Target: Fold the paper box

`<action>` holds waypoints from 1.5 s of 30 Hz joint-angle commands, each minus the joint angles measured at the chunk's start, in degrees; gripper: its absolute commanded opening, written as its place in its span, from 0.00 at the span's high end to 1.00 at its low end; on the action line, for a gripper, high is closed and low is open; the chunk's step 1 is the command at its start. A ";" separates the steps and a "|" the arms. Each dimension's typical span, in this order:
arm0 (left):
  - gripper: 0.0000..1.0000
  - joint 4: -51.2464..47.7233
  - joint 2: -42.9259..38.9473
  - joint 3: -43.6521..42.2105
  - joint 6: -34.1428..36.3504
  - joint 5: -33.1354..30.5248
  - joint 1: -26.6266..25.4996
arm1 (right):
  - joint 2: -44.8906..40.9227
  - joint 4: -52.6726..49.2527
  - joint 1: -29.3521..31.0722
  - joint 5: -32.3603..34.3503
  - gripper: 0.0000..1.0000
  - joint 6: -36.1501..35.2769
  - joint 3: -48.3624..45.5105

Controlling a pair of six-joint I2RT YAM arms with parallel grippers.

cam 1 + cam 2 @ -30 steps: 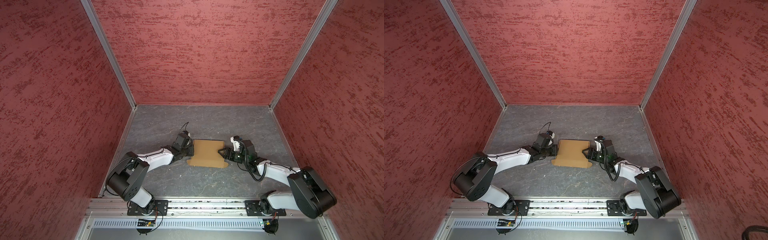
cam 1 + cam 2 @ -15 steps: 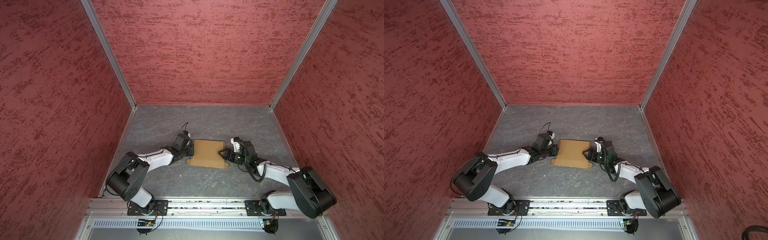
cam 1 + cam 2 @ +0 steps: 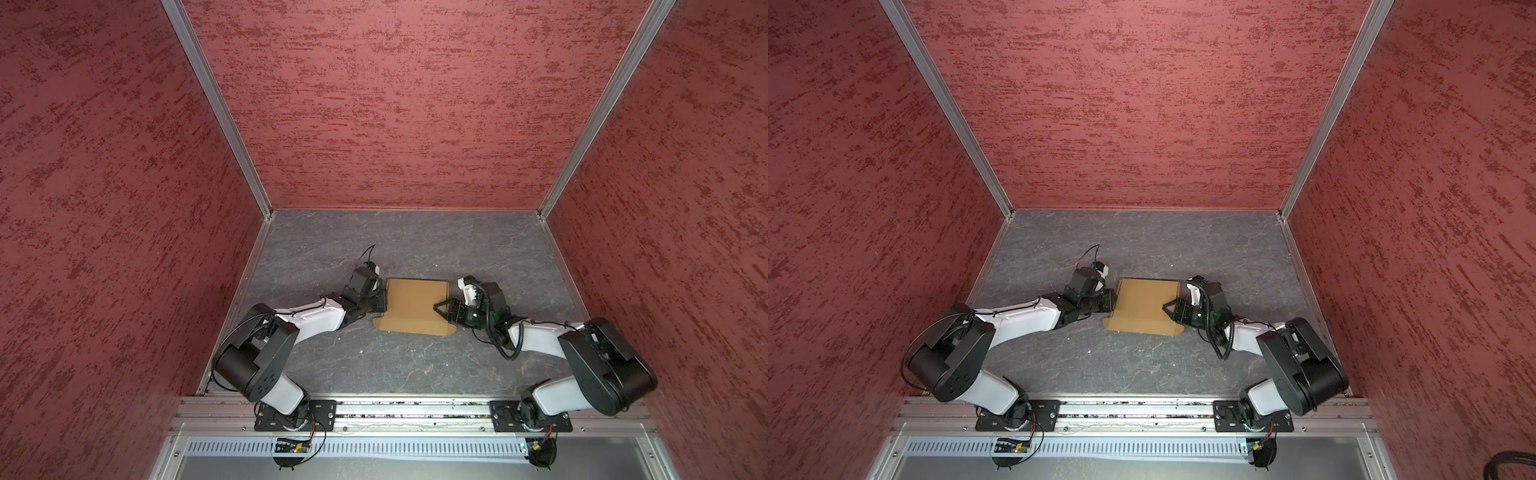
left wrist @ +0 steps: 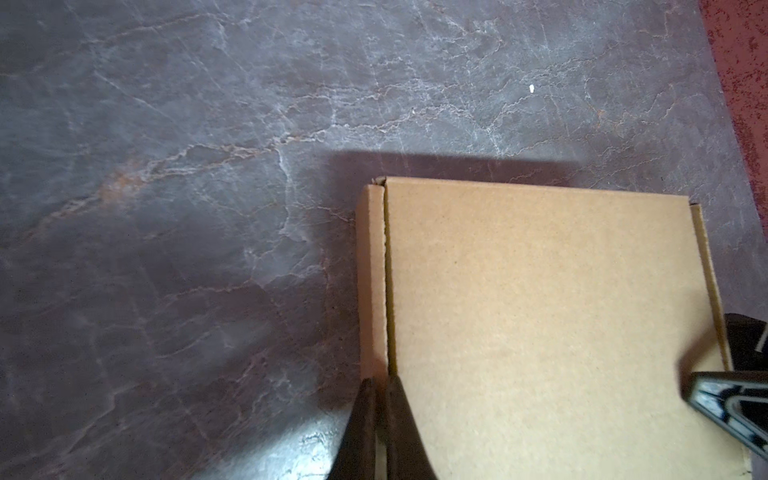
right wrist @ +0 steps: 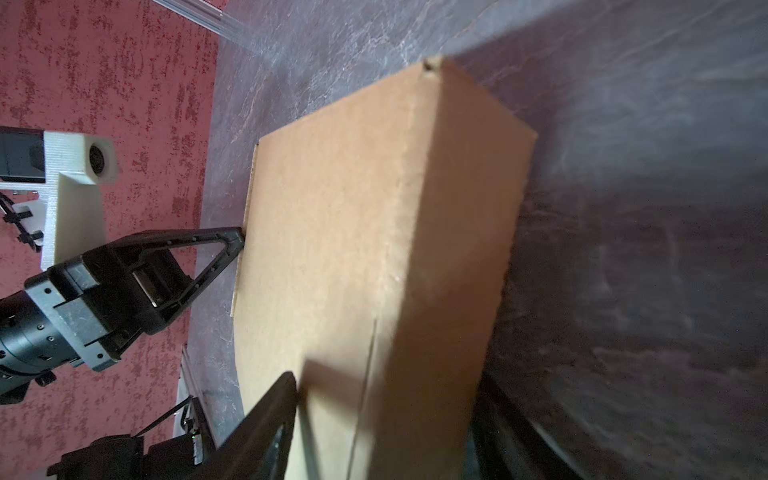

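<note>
Two arms are reaching in from the near rail (image 3: 415, 411) toward the middle of the grey marbled table (image 3: 374, 365) as I am steering them from afar, with red textured walls (image 3: 104, 208) standing on three sides.

On the left, the left gripper (image 3: 382, 306) is lying low with its jaws together, its tips touching the left edge of the paper box (image 3: 415, 305). In the left wrist view its two fingers (image 4: 361, 415) are sitting side by side at the seam between the left side wall and the top panel. I cannot tell whether any cardboard is being pinched between them.

The paper box is resting flat at the centre of the table, between the two grippers. Its plain brown top panel is facing up, and a near flap (image 3: 415, 328) with rounded corners is spreading out onto the table.

On the right, the right gripper (image 3: 438, 307) is holding its jaws apart across the box's right edge. In the right wrist view one of its fingers (image 5: 266, 424) is lying over the top panel while the other is sitting outside the right side wall, down by the table. That view is blurring there, so I am unable to say whether either finger is pressing on the cardboard.
</note>
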 commanded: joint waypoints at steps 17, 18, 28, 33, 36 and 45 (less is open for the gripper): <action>0.92 -2.07 5.06 0.25 -0.11 0.43 -0.09 | 8.22 22.94 -0.31 -9.22 0.41 11.32 0.45; 0.92 -1.77 5.22 0.16 -0.10 0.51 -0.09 | 8.41 23.03 -0.31 -9.30 0.41 11.48 0.53; 0.92 -0.94 5.84 1.08 0.16 0.78 -0.09 | 10.06 25.42 -0.31 -10.05 0.45 12.95 1.06; 0.90 -2.02 5.15 1.91 0.40 0.35 0.00 | 9.62 25.06 -0.33 -9.66 0.51 12.65 1.01; 0.89 -2.61 4.54 2.27 0.51 0.09 0.19 | 9.44 24.86 -0.31 -9.67 0.53 12.56 0.98; 0.78 -3.96 1.47 2.79 0.07 -0.18 1.09 | 8.89 24.75 -0.31 -9.48 0.58 12.08 1.08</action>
